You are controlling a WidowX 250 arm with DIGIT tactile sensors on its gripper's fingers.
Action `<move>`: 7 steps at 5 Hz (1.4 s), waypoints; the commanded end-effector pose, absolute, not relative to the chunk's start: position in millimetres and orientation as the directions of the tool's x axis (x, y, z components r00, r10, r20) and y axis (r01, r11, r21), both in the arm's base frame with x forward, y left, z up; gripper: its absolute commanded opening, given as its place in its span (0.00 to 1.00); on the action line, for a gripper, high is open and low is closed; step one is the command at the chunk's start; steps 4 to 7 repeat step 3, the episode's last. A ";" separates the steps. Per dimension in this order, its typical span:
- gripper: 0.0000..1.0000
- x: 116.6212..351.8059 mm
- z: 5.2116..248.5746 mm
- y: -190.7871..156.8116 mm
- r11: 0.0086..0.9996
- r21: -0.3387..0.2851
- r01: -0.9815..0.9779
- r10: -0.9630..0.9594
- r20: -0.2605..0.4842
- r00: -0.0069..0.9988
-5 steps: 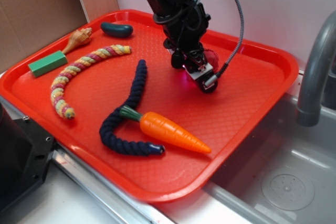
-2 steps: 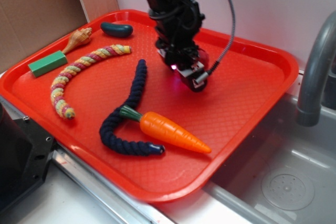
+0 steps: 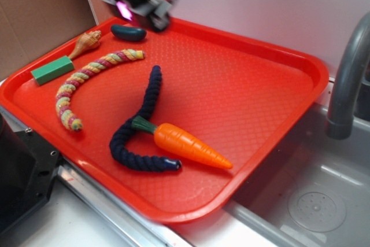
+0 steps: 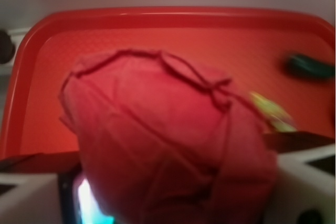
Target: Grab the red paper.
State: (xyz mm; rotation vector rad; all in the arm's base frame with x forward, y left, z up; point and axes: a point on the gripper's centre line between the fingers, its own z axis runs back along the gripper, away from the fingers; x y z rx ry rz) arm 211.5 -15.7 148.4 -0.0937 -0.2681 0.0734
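Nearest you, the carrot (image 3: pixel 191 145) lies on the red tray (image 3: pixel 260 102), its green top touching the dark blue rope (image 3: pixel 140 128). Left of those you see the striped rope (image 3: pixel 92 79), the green block (image 3: pixel 52 70) and the shell (image 3: pixel 87 41), with a dark green piece (image 3: pixel 128 32) behind them. At the tray's far left corner your gripper (image 3: pixel 139 1) is raised and blurred, its fingers pinching the red paper (image 4: pixel 168 145), which fills the wrist view
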 end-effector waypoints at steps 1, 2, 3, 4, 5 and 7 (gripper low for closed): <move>0.00 180.3 214.5 -0.2 0.962 0.025 -0.273 0.263 0.188 0.946; 0.00 186.6 209.5 -2.7 0.958 0.069 -0.278 0.266 0.144 0.953; 0.00 189.9 205.1 -0.5 0.957 0.063 -0.284 0.275 0.123 0.954; 0.00 189.9 205.1 -0.5 0.957 0.063 -0.284 0.275 0.123 0.954; 0.00 189.9 205.1 -0.5 0.957 0.063 -0.284 0.275 0.123 0.954; 0.00 189.9 205.1 -0.5 0.957 0.063 -0.284 0.275 0.123 0.954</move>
